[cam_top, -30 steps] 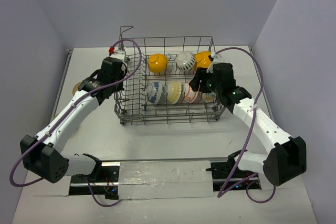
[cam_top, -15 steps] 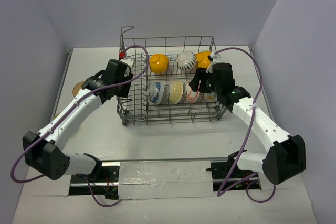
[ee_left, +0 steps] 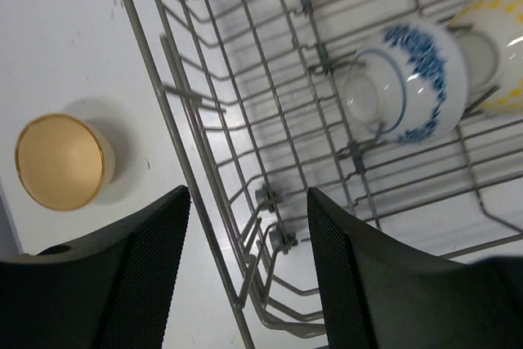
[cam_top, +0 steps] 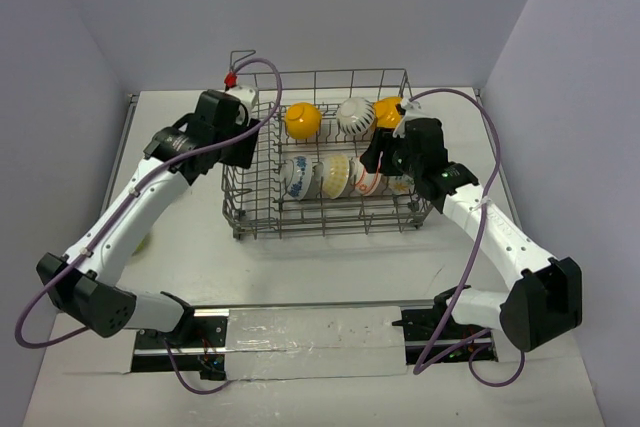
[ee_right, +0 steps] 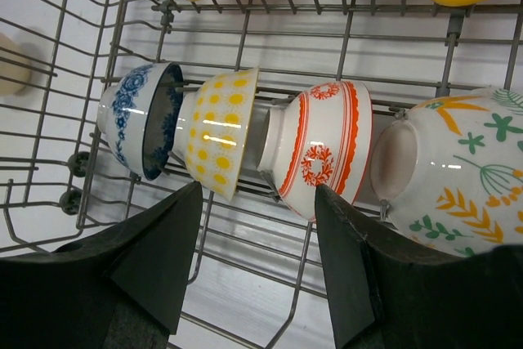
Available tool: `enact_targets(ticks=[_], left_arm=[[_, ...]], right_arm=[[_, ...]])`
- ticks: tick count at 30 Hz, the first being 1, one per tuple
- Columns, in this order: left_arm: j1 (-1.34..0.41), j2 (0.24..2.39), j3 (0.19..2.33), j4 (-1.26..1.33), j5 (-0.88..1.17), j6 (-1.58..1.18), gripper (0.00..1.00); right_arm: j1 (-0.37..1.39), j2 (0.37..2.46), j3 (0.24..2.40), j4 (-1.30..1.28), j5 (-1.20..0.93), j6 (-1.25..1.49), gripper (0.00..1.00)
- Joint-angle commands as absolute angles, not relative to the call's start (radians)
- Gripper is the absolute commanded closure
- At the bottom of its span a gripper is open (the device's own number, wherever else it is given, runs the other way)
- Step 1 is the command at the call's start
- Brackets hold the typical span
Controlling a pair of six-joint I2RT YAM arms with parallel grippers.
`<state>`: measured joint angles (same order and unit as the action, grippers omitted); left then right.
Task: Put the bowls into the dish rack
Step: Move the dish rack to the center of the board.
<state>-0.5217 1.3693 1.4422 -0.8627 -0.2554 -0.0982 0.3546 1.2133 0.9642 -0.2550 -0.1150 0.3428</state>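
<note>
The grey wire dish rack (cam_top: 242, 209) stands mid-table with several bowls on edge between its tines. Its back row holds an orange-yellow bowl (cam_top: 301, 120), a white striped one (cam_top: 353, 116) and another orange-yellow one (cam_top: 388, 112). In front stand a blue-patterned bowl (ee_right: 139, 120), a yellow-dotted one (ee_right: 216, 124), a red-and-white one (ee_right: 323, 149) and a floral one (ee_right: 458, 177). A tan bowl (ee_left: 59, 161) sits upright on the table left of the rack. My left gripper (ee_left: 249, 275) hangs open and empty over the rack's left wall. My right gripper (ee_right: 257, 259) hangs open and empty above the front row.
A raised handle (cam_top: 240, 54) sticks up at the rack's far-left corner. Grey walls close in the table on three sides. A yellow-green sliver (cam_top: 144, 241) shows beside my left forearm. Purple cables loop off both arms.
My left gripper has opened and its arm has swung up and back toward the rack's far-left side. The right arm has not moved.
</note>
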Motion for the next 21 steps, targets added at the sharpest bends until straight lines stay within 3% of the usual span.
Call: enact_targets(ticks=[1,12,21], left_arm=[[-0.534,1.39,1.554,-0.883,-0.224,-0.11,0.36],[-0.511,1.356,1.791,-0.936,-0.418,-0.144,0.25],[-0.264,1.213,1.723,-0.795,-0.485,-0.268,0.16]], right_arm=[[0.347,1.209,1.019,-0.253,-0.1,0.33,0.35],[0.347,1.183,1.017,-0.264,-0.107,0.327,0.36],[0.348,1.014,1.11,-0.304,-0.029,0.333,0.37]])
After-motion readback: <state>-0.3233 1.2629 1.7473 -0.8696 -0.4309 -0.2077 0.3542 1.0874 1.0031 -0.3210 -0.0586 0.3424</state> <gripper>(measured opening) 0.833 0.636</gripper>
